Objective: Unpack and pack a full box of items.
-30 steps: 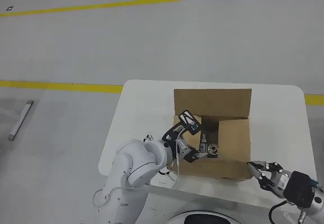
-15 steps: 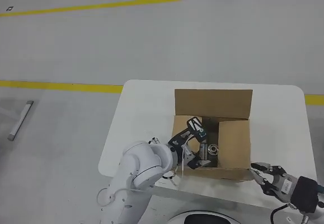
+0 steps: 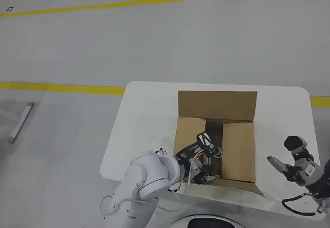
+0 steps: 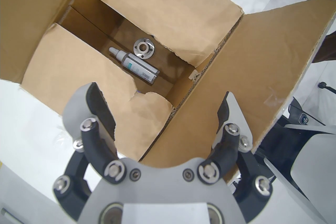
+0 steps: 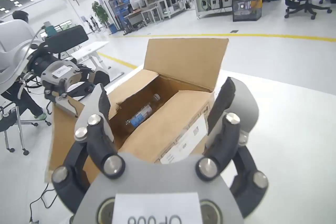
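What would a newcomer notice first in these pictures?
The open cardboard box on the white table, its side flaps folded inward. On its floor a small white dropper bottle and a round metal flange lie side by side. The left gripper hangs open above the box's near edge.

Cardboard box: plain brown. Table: white. Bottle: white cap, teal-marked label. Flange: silver-grey. Floor: grey, yellow stripes.
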Robot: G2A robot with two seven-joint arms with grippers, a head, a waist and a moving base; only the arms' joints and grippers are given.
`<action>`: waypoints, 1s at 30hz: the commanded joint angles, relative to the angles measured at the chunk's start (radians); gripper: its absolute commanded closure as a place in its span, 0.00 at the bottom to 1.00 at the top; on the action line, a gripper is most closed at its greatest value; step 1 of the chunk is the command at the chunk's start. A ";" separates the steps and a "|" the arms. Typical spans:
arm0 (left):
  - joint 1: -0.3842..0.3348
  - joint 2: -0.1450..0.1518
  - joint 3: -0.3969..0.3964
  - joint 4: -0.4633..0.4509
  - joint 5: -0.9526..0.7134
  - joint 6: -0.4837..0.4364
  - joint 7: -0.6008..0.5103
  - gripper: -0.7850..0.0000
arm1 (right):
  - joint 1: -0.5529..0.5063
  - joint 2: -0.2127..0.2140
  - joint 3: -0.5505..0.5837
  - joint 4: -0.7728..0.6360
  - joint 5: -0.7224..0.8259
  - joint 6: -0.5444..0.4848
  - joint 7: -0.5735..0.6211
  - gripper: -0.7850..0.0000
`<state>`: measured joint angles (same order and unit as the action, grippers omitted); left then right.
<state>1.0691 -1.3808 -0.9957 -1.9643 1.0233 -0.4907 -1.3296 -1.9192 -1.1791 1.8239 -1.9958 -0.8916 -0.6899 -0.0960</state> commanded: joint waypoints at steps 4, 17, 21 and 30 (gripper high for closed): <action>0.014 0.026 0.007 -0.017 -0.014 0.011 -0.011 0.00 | -0.008 0.001 -0.061 -0.022 -0.079 -0.038 0.047 1.00; 0.031 0.065 -0.109 -0.048 -0.033 0.048 -0.007 0.00 | -0.046 0.018 -0.101 0.016 -0.430 -0.243 -0.091 1.00; 0.017 0.070 -0.111 -0.037 -0.031 0.056 0.006 0.00 | -0.044 0.023 -0.118 0.032 -0.531 -0.250 -0.133 1.00; -0.021 0.071 -0.058 -0.004 -0.038 0.057 0.072 0.00 | -0.021 0.029 -0.163 0.079 -0.627 -0.187 -0.176 1.00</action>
<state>1.0504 -1.3099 -1.0585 -1.9711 0.9829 -0.4358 -1.2592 -1.9412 -1.1506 1.6639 -1.9186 -1.5171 -0.8797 -0.2702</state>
